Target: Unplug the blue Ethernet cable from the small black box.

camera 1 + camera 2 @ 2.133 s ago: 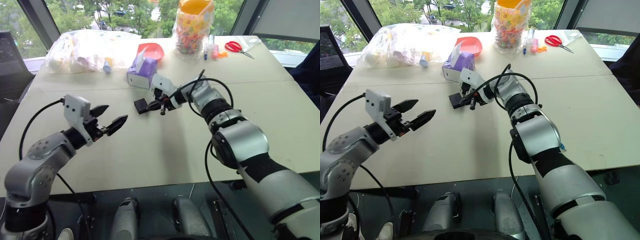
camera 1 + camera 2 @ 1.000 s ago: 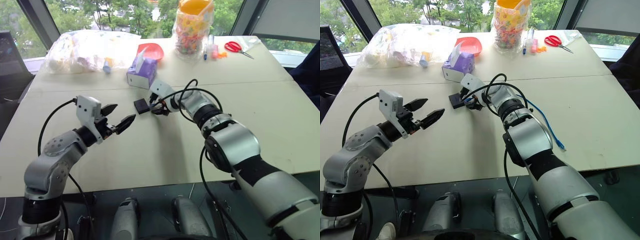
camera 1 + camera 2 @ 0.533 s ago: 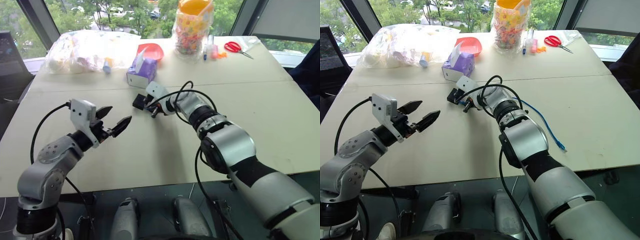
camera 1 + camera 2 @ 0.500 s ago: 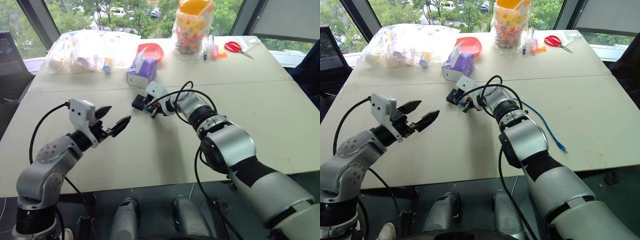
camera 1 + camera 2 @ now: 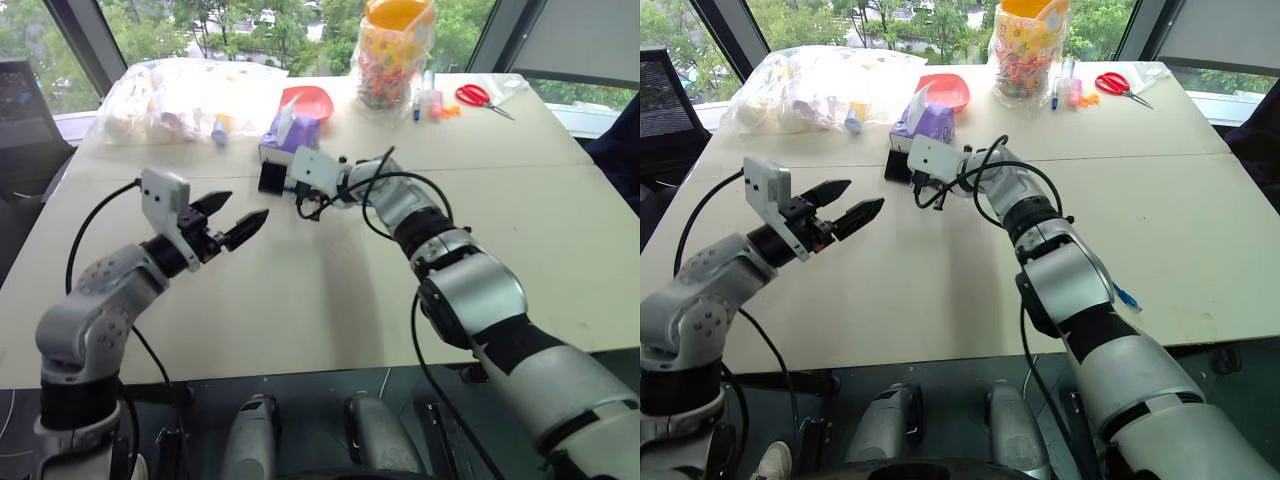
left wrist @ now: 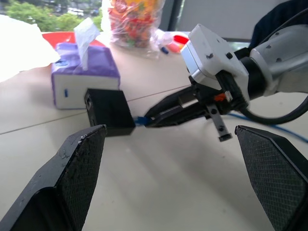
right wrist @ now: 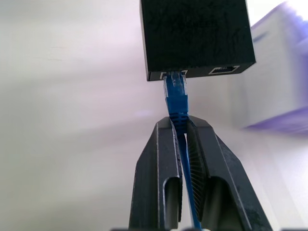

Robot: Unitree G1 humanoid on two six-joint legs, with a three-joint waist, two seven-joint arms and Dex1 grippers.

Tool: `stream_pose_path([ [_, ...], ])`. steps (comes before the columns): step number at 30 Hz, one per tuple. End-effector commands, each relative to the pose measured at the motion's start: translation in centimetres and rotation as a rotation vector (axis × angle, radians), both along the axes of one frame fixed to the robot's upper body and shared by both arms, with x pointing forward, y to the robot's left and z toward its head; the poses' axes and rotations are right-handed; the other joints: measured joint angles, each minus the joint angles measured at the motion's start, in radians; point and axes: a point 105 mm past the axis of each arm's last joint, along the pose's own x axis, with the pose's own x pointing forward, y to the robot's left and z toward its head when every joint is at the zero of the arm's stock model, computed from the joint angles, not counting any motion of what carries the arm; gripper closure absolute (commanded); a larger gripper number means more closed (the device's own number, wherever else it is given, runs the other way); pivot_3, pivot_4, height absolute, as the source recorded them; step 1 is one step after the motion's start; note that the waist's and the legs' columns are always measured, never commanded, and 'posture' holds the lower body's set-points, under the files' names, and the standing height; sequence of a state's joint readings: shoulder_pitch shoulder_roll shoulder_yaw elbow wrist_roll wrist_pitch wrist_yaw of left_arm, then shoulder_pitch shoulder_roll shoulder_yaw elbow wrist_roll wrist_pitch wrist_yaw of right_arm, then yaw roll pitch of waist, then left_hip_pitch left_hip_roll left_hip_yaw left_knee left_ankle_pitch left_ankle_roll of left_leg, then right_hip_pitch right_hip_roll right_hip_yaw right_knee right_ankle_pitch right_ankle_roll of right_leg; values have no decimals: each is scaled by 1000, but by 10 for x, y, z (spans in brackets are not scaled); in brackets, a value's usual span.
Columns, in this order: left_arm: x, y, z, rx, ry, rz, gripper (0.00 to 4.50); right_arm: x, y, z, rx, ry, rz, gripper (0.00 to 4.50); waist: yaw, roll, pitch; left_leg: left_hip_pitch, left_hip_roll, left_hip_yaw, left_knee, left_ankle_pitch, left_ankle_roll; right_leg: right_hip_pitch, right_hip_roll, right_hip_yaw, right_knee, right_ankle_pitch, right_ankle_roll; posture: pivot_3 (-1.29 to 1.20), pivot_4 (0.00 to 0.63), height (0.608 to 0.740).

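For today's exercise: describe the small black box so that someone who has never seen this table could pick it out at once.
Start at the purple tissue box in the far middle of the table. Just in front of it is the small black box, matte and squarish. Unlike anything nearby, it has the blue Ethernet cable plugged into one side, pinched by the right tool.

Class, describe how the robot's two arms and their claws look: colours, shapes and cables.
Both arms are rounded silver-grey shells with black joint bands and looping black cables. Each wrist bears a white boxy block. The left claw and right claw each have two black tapered fingers with cross-hatched pads.
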State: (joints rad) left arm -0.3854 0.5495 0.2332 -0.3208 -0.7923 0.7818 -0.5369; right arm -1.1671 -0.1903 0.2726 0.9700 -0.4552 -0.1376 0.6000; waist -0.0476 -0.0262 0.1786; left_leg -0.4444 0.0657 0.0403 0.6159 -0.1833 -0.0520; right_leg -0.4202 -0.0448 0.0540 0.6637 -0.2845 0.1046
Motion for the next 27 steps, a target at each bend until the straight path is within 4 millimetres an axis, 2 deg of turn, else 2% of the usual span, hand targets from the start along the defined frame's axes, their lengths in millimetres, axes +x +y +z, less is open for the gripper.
stream_pose_path([
  [1, -4, -10, 16, -37, 17, -168, 0, -9, -13, 13, -78, -341, -48, 4470, 5, 0, 0, 0, 0, 0, 0, 0, 0, 0, 0, 0, 0, 0, 0, 0, 150, 735],
  [3, -2, -11, 22, -54, 32, -224, 0, -20, -21, 16, -121, -492, -87, 4470, 4, 0, 0, -1, 0, 1, -1, 0, 0, -2, 0, 1, 0, 0, 1, 0, 150, 735],
  [5, 1, -11, 25, -43, 49, -278, 0, -40, -21, 16, -178, -656, -77, 4470, 0, 0, 0, -1, 0, 1, -1, 1, -1, -3, 0, 1, 1, 0, 1, 0, 150, 735],
  [7, 4, -11, 26, -23, 59, -313, 0, -52, -22, 12, -209, -714, -77, 4470, -5, 0, 0, -1, 0, 1, -2, 2, -3, -5, 1, 2, 2, 0, 1, 0, 150, 735],
  [11, 8, -12, 28, 8, 63, -357, 0, -64, -25, 14, -221, -771, -100, 4470, -9, 0, 0, 0, 0, 1, -2, 3, -4, -4, 2, 2, 3, 0, 0, 0, 150, 735],
  [15, 20, -17, 31, 64, 31, -414, 0, -96, -21, 22, -141, -768, -24, 4470, 7, 0, 0, 0, 0, -1, 0, 3, -4, -2, 2, 2, 2, 0, 0, 0, 150, 735],
  [19, 24, -19, 26, 136, 2, -445, 0, -113, -25, 21, -120, -741, 43, 4470, 10, 0, 0, -1, 0, 0, 0, 3, -4, -2, 2, 2, 1, 0, 0, 0, 150, 735],
  [27, 25, -24, 23, 181, -38, -485, 0, -123, -26, 33, -100, -741, 81, 4470, 6, 0, 0, 0, 0, -1, 0, 3, -4, -2, 2, 2, 2, 0, 0, 0, 150, 735],
])
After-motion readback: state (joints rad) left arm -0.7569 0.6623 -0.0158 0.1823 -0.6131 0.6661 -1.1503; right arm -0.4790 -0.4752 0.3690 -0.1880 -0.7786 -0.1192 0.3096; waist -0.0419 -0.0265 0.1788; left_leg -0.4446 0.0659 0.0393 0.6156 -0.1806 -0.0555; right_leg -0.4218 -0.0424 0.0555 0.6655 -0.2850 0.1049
